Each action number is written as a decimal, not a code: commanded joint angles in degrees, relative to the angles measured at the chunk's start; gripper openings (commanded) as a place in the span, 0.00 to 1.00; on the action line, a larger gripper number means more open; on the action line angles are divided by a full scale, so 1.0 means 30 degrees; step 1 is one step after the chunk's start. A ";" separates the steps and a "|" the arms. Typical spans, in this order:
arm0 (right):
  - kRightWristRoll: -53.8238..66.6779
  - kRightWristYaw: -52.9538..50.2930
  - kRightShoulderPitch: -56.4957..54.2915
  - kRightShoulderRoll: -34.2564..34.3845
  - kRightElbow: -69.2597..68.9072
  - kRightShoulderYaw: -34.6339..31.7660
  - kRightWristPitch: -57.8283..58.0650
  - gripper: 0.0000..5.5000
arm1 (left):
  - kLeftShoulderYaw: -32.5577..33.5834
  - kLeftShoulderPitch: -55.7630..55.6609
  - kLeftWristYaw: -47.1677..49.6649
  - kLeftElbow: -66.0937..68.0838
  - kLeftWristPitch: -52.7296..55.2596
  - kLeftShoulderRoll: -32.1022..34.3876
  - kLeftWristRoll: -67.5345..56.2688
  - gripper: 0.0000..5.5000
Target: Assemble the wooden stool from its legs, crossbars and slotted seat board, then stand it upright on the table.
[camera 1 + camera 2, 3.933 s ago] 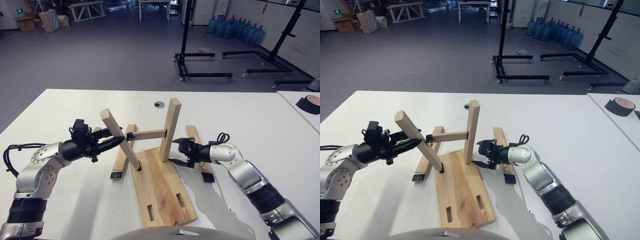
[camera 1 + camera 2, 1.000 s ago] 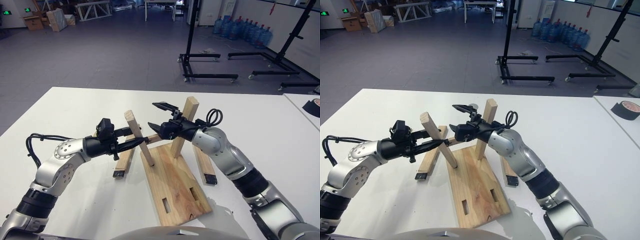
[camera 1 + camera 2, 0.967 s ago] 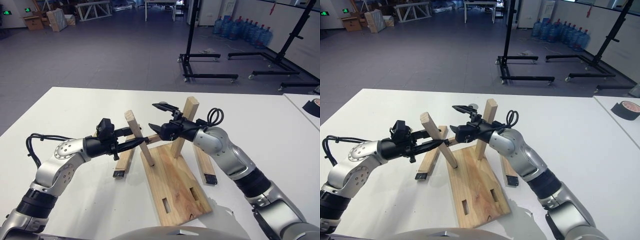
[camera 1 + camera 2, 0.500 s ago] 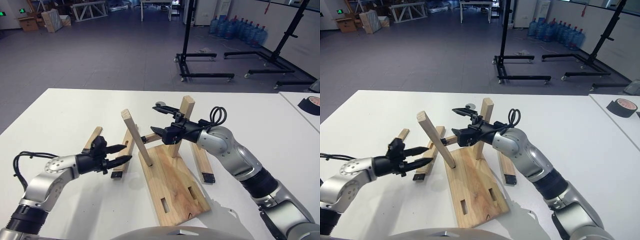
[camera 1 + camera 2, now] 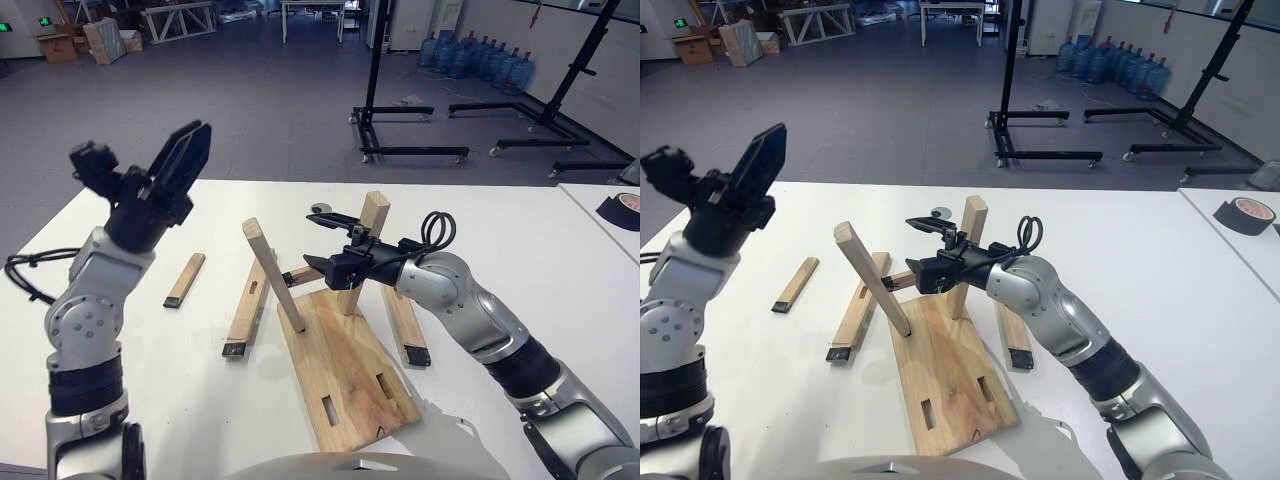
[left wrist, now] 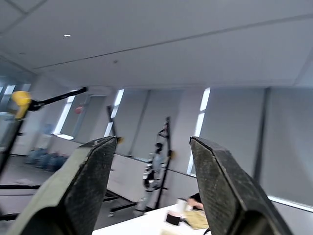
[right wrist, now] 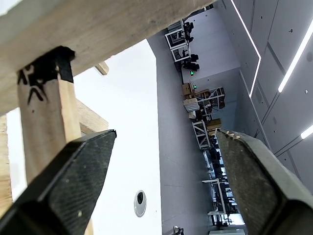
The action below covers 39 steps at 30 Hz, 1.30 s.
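No wood sits in the gap of the right gripper [image 5: 312,240]. Its 2 fingers are spread wide, both above the short crossbar [image 5: 303,274], and clamp nothing. The crossbar's 3 o'clock end meets the upright leg [image 5: 372,218], and its black-capped 9 o'clock end appears to touch the tilted leg [image 5: 268,268]. Both legs stand at the 12 o'clock end of the seat board [image 5: 355,385], which lies flat on the white table [image 5: 560,300]. 2 slots at the board's 6 o'clock end are unfilled. 1 loose leg [image 5: 245,310] lies at the board's 9 o'clock and another loose leg [image 5: 408,325] at its 3 o'clock. A second crossbar [image 5: 185,279] lies further out toward 10 o'clock. The left gripper [image 5: 192,140] is high above the table's 9 o'clock side, fingers parted, holding nothing.

The parts look like plain squared softwood: stiff, light, and dry enough for the ribbed pads to hold without slipping. The joints seem the weak point. They look push-fit, and the tilted leg is probably not seated, so a sideways tug on the crossbar could lever it out. A leg is best taken across 2 flat faces, low near the board, and the thin crossbar at mid-length.
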 commanded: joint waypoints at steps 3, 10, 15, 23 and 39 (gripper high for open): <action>-0.1073 0.3740 0.2787 -0.1377 0.2872 0.2603 0.1663 0.69 | -0.5769 0.1541 0.1795 0.0698 0.5376 0.0362 0.2049 0.50; -0.1057 0.3722 0.2813 -0.1552 0.2919 0.2597 0.1598 0.69 | -0.6975 0.2729 0.0434 0.0799 0.4605 0.0947 0.4639 0.50; -0.1190 0.3434 0.2953 -0.1330 0.2974 0.2719 0.1654 0.69 | -0.2372 -0.0548 0.0967 -0.0588 0.2915 0.1093 0.1528 0.50; -0.1633 0.3274 0.3326 -0.1406 0.3062 0.3070 0.1577 0.69 | -0.2650 -0.1415 0.2423 -0.0476 0.4359 0.1372 0.1110 0.50; -0.1558 0.3367 0.3139 -0.1608 0.3197 0.2970 0.1343 0.69 | -0.6170 0.1906 0.0375 -0.0307 0.2385 0.1929 0.6721 0.50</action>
